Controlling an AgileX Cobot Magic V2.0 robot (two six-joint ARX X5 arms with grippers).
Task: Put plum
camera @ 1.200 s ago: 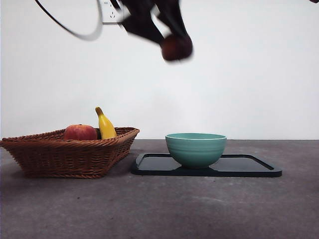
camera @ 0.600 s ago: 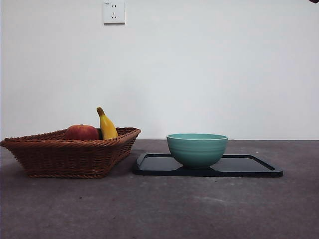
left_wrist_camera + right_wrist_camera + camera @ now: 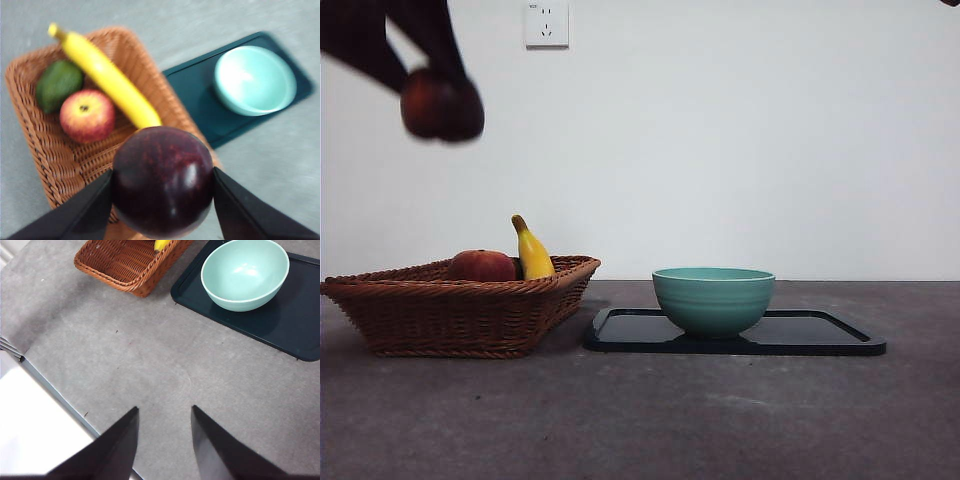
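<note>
Black jaws of the left hand [image 3: 162, 200] pinch the plum [image 3: 163, 181] from both sides, high above the wicker basket [image 3: 470, 310] toward the tabletop's [image 3: 650, 420] left edge. Basket contents: apple [image 3: 87, 115], banana [image 3: 107, 77], and what appears to be an avocado [image 3: 58, 85]. Right hand [image 3: 162, 440] waits, jaws spread, holding nothing.

Wicker basket [image 3: 460, 310] sits at the left of the front frame with an apple [image 3: 481, 266], a banana [image 3: 532, 251] poking up past the rim, and an avocado [image 3: 58, 85] tucked in the corner. Just right of it there's a dark tray [image 3: 830, 338] with a teal bowl [image 3: 713, 298] on its left half. Wall socket [image 3: 547, 23] at the top
</note>
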